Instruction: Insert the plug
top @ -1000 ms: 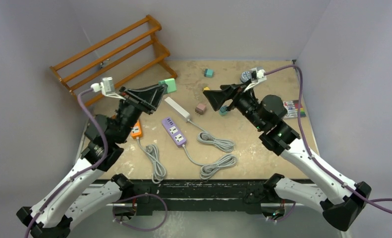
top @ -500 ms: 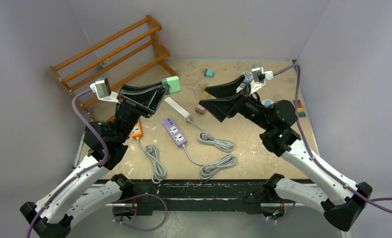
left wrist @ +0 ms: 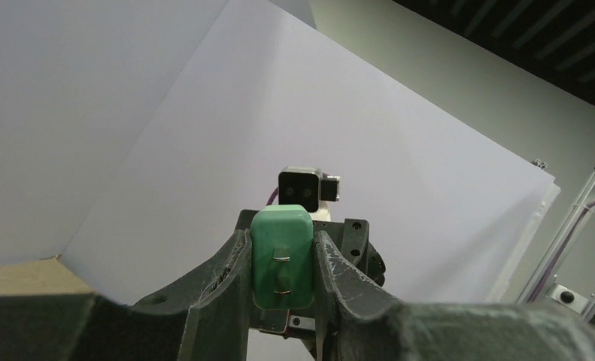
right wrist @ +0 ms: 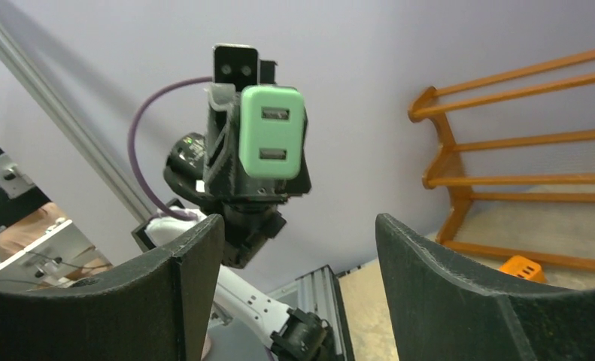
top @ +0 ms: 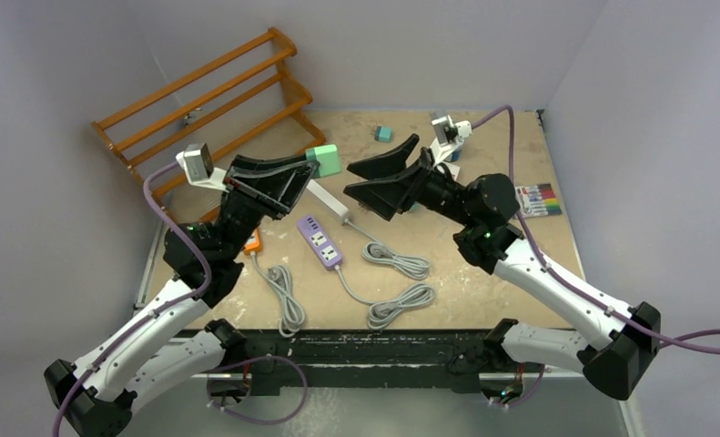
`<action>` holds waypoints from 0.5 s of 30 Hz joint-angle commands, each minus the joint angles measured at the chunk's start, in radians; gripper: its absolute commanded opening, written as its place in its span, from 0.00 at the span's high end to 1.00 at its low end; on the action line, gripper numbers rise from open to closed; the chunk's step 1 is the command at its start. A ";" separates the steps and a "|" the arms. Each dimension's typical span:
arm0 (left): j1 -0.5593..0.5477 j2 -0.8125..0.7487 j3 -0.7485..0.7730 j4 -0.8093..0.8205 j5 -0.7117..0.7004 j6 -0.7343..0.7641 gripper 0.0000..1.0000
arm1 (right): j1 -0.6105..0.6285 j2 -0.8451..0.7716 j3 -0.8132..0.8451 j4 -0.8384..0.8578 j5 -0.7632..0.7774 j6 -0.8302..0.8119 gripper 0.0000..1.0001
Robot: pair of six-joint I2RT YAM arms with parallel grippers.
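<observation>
My left gripper (top: 312,167) is shut on a green plug block (top: 324,160) and holds it in the air above the table's middle back. In the left wrist view the plug (left wrist: 281,258) sits between the fingers, its two metal prongs facing the camera. My right gripper (top: 360,181) is open and empty, close to the right of the plug and facing it. In the right wrist view the plug (right wrist: 272,141) shows two slots above the open gripper (right wrist: 299,226). A purple power strip (top: 319,241), a white one (top: 327,200) and an orange one (top: 251,239) lie on the table.
A wooden rack (top: 210,96) stands at the back left and also shows in the right wrist view (right wrist: 505,143). Grey cables (top: 397,282) coil near the front. A teal cube (top: 383,134) lies at the back, and a set of markers (top: 538,198) at the right.
The right gripper has closed slightly and swung left toward the plug. The left gripper has turned and shifted slightly right with the plug, so the two now face each other closely.
</observation>
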 commanded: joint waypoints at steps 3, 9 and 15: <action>0.005 0.017 -0.016 0.135 0.069 -0.036 1.00 | 0.003 0.012 0.071 0.192 -0.033 0.112 0.30; 0.005 0.048 -0.028 0.183 0.096 -0.053 1.00 | 0.003 0.059 0.097 0.230 -0.028 0.171 0.39; 0.005 0.057 -0.043 0.207 0.094 -0.063 1.00 | 0.003 0.092 0.108 0.267 -0.051 0.225 0.51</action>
